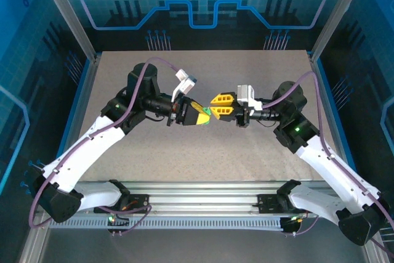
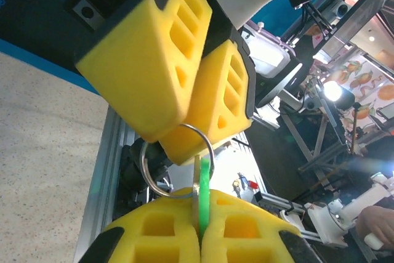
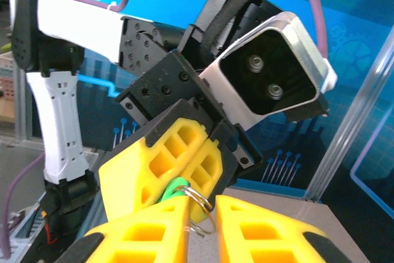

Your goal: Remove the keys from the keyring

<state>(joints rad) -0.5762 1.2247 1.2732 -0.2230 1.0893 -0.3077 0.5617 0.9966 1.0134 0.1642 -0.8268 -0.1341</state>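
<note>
Both grippers meet in mid-air over the table's middle. My left gripper [image 1: 205, 116] is shut on the green-headed keys [image 2: 204, 194], which stand edge-on between its yellow pads [image 2: 154, 232]. The silver keyring [image 2: 176, 161] hangs from the key and loops up to the right gripper's fingers [image 2: 215, 100]. In the right wrist view the keyring [image 3: 205, 212] sits in the narrow gap of my right gripper [image 3: 201, 221], its wire not yet pinched between the fingers. The green key [image 3: 175, 187] peeks out from the left gripper's fingers [image 3: 163, 155] just above.
The speckled grey table [image 1: 203, 152] lies below both arms. An aluminium rail [image 1: 203, 192] runs along its near edge, and frame posts with blue panels [image 1: 203, 4] close in the back and sides.
</note>
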